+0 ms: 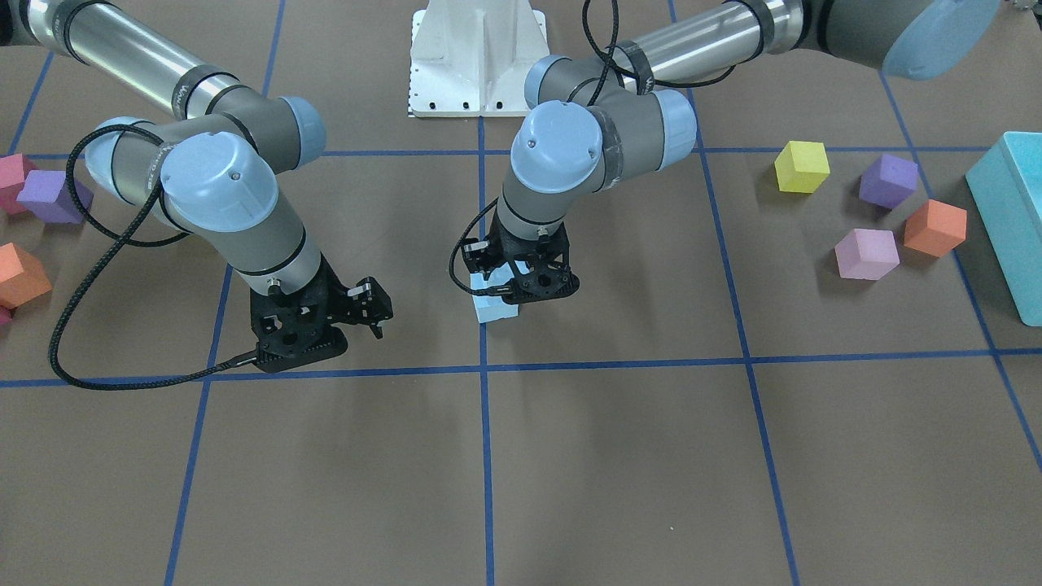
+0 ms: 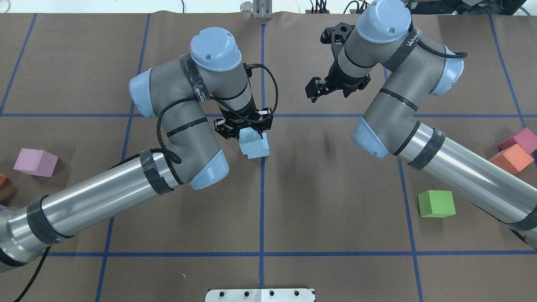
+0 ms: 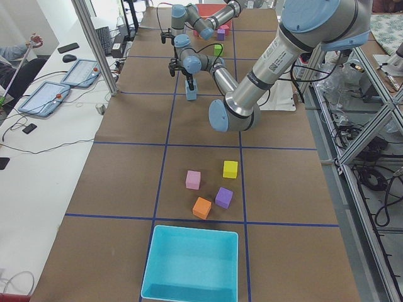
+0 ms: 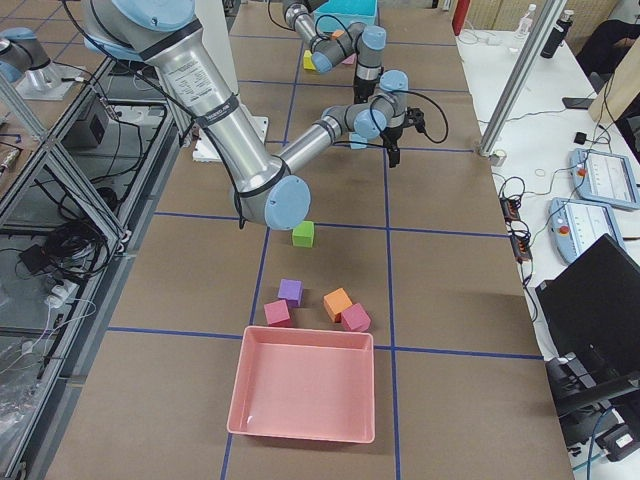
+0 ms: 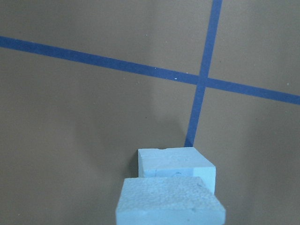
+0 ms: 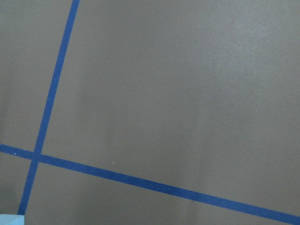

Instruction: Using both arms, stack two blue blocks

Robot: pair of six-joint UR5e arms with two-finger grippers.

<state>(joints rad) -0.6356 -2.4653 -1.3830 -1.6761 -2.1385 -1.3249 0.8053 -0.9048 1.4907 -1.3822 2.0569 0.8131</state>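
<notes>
Two pale blue blocks sit near the table's centre line. The lower blue block (image 2: 256, 150) (image 1: 495, 309) (image 5: 176, 163) rests on the brown table. The upper blue block (image 2: 247, 135) (image 5: 168, 204) sits on it, slightly offset. My left gripper (image 2: 245, 128) (image 1: 521, 273) is straight over the stack and appears shut on the upper block; its fingers do not show in the left wrist view. My right gripper (image 2: 318, 89) (image 1: 370, 313) hovers apart from the stack, open and empty. A pale blue corner (image 6: 9, 219) shows at the bottom left of the right wrist view.
On my left lie yellow (image 1: 802, 166), purple (image 1: 889, 181), orange (image 1: 934, 228) and pink (image 1: 866, 254) cubes and a teal box (image 1: 1013, 220). On my right lie a green cube (image 2: 436, 204), other coloured cubes (image 2: 511, 158) and a pink tray (image 4: 305, 385).
</notes>
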